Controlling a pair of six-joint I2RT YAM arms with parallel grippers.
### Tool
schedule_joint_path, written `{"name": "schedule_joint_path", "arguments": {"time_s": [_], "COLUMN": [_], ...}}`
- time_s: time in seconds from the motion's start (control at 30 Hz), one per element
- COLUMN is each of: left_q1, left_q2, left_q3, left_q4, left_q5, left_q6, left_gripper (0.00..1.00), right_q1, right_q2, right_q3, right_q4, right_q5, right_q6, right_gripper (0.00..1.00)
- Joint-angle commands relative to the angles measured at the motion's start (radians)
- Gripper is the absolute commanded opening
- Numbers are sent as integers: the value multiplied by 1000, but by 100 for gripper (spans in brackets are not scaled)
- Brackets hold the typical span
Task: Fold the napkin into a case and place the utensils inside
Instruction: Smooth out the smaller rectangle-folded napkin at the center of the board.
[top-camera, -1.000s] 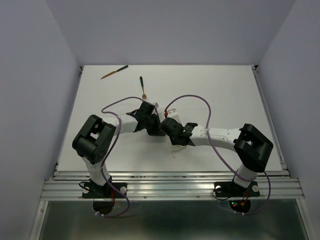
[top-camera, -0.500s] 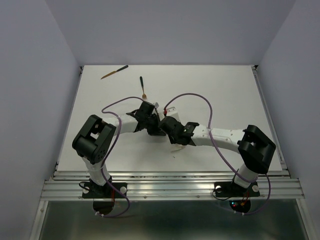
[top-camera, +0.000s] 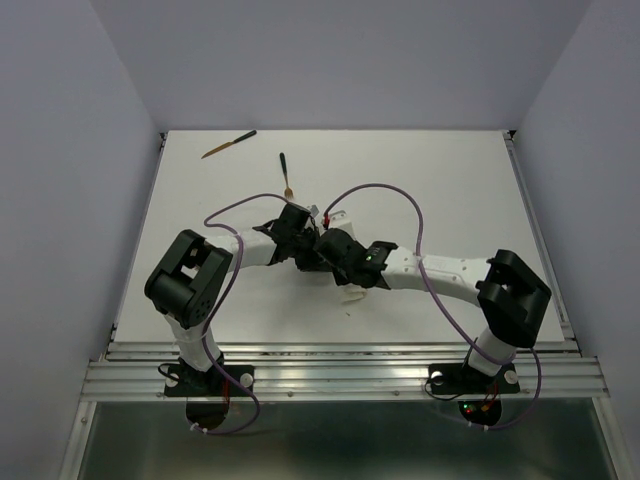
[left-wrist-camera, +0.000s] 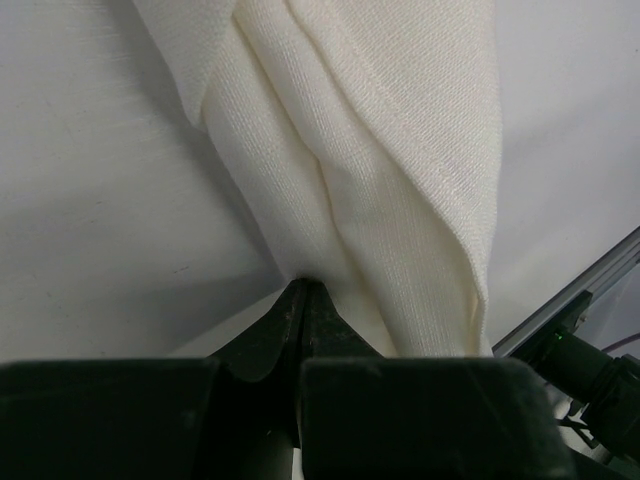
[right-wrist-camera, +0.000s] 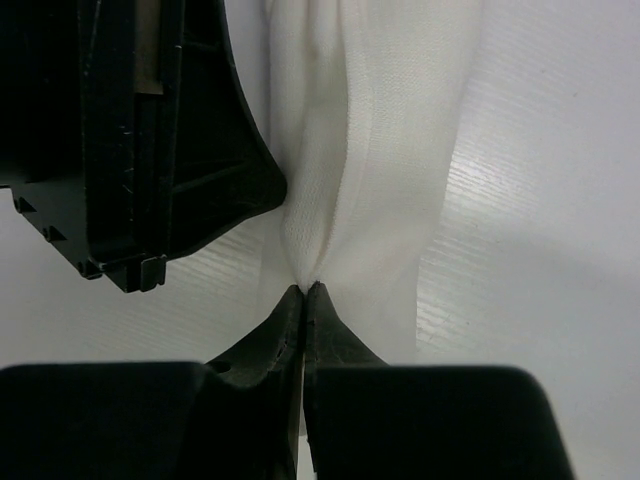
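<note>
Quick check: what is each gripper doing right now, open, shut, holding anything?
Left gripper: shut, pinching a fold of the napkin.
Right gripper: shut, also pinching the napkin.

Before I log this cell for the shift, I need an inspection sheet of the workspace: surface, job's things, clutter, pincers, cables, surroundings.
Surface: white table, nothing spilled on it.
Job's things: napkin bunched in long folds between the two arms, mostly hidden under them from above. One utensil lies at the far left, and a second utensil lies just beyond the arms. Both are outside the cloth.
Clutter: nothing seen.
Pincers: left pincer shut on the napkin. Right pincer shut on the napkin.
Cables: purple cables arch over both arms, clear of the utensils.
Surroundings: plain walls on three sides, metal rail at the near edge.
</note>
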Motion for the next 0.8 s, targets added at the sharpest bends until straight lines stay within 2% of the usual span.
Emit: {"name": "schedule_joint_path", "arguments": {"time_s": [0.0,0.47,0.77], "left_q1": [-10,-12,33], "left_q2": [6,-5,-83], "left_q3": [-15,-18,-66], "left_q4": [24,23,21], "left_q5": [19,18,25], "left_q6": [-1,-8,-19], "left_gripper": [9,9,9], "right_q1": [16,16,16], "right_q2": [9,64,65], "right_q3": [54,8,-80], "right_q4": [51,124,196], "right_q5": [-18,-81,-62], "right_q6": [1,59,76], "right_gripper": [1,1,1]}}
